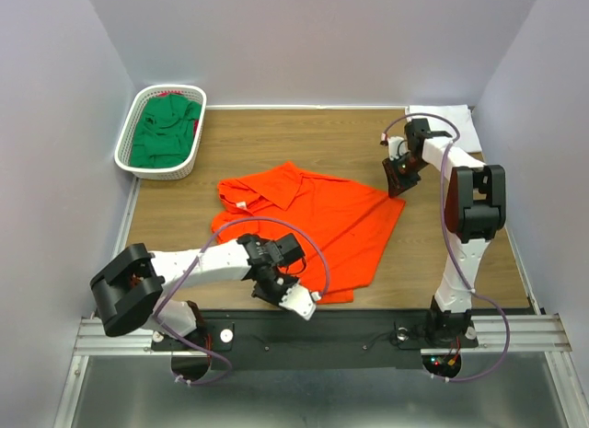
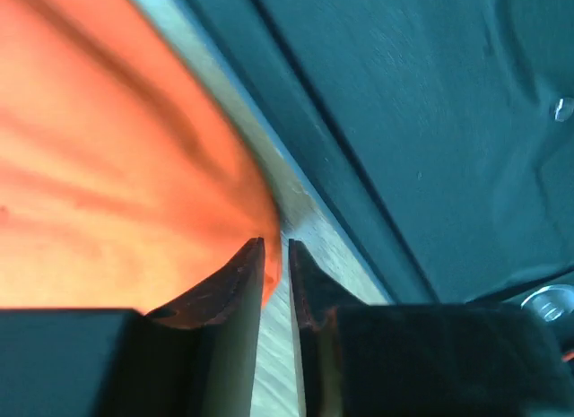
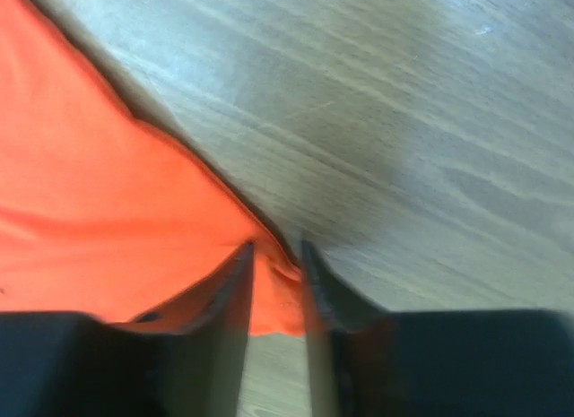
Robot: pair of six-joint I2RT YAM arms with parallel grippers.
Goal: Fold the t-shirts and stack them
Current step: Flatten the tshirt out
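Fingers (image 2: 235,287) of the left gripper (image 2: 276,247) sit a little apart at the edge of the orange-red t-shirt (image 1: 322,221). Right gripper (image 3: 276,248) is a bit open around its corner. It lies spread mid-frame on the table (image 1: 276,138).

The top view is bright and evenly lit from above. The shadows under the arms (image 1: 465,207) on the wooden table (image 1: 304,138) are soft and short, and the picture is sharp. The orange-red t-shirt (image 1: 322,225) looks very saturated there. In the left wrist view this cloth is out of focus, with its folds only soft dark streaks, and a bolt head (image 2: 549,302) at the right edge glares. The right wrist view is blurred all over. The right gripper (image 3: 276,247) has smeared outlines, and a thin shadow follows the cloth's edge.
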